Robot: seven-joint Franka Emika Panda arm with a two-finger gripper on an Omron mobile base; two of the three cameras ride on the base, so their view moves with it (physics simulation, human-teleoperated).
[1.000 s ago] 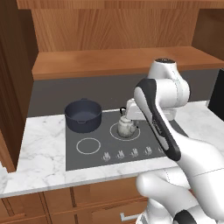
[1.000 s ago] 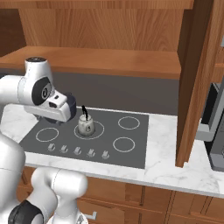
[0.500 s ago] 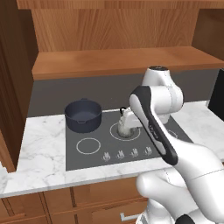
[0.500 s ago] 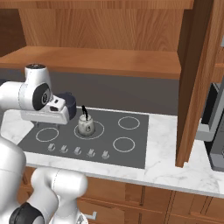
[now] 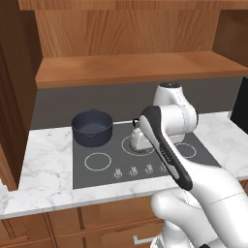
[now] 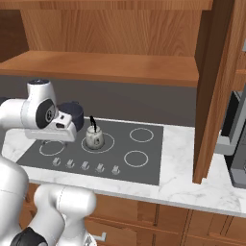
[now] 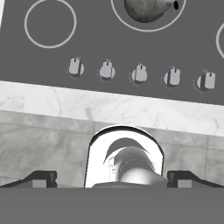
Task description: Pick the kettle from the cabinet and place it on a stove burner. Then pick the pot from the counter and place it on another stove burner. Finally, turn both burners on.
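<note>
Kettle (image 6: pixel 93 138) first: it stands upright inside a ringed burner near the middle of the dark cooktop (image 5: pixel 203 156), released and out of the cabinet (image 5: pixel 131 68), so I judge the first placement done. Going left to right in the left base view, the marble counter (image 5: pixel 46 169) frames the cooktop; the pot (image 5: pixel 92 127) sits at the cooktop's rear left corner, seemingly on a burner there rather than on the marble, though I cannot tell for sure. A bare ring (image 5: pixel 98 161) lies in front of it, then the kettle, then the arm. In the hand view the gripper (image 7: pixel 112 178) looks straight down with its jaws spread wide and holding nothing, over the marble edge just short of the row of knobs (image 7: pixel 140 73), probably so it can reach the pot or the knobs next
</note>
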